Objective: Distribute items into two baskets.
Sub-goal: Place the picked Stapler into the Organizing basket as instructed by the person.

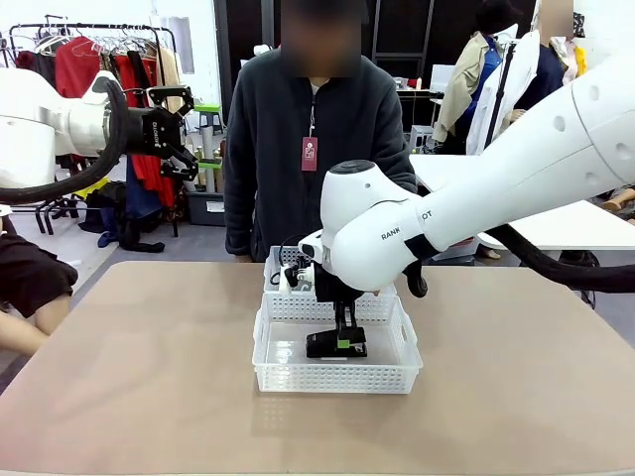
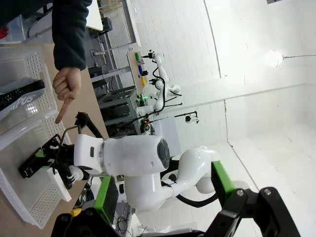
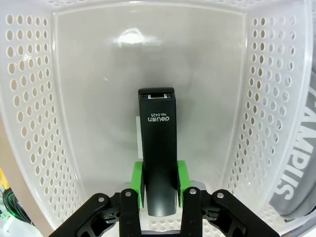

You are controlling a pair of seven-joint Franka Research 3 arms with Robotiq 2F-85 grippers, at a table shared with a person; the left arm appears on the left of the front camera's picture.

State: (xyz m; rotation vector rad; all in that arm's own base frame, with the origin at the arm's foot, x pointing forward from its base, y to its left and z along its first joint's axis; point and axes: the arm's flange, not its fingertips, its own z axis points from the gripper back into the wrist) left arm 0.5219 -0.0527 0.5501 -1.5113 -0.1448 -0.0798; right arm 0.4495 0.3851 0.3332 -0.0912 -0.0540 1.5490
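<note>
My right gripper [image 1: 342, 341] reaches down into the nearer white lattice basket [image 1: 332, 378], shut on the small black stapler [image 1: 335, 346]. In the right wrist view the stapler [image 3: 158, 143] sits clamped between the green pads [image 3: 137, 182], low over the basket floor [image 3: 98, 98]. The grey "CAMPUS" pouch [image 3: 296, 163] shows through the right wall, lying in the farther basket [image 1: 283, 297]. From the left wrist I see the pouch [image 2: 19, 98] in that basket too. My left gripper [image 1: 175, 132] hangs open, high at the left, away from the table.
A person stands at the far edge of the table; one hand [image 2: 66, 89] points a finger down beside the baskets. The tan tabletop [image 1: 129, 377] spreads out left and right of the baskets. My right arm [image 1: 476, 198] crosses over the far basket.
</note>
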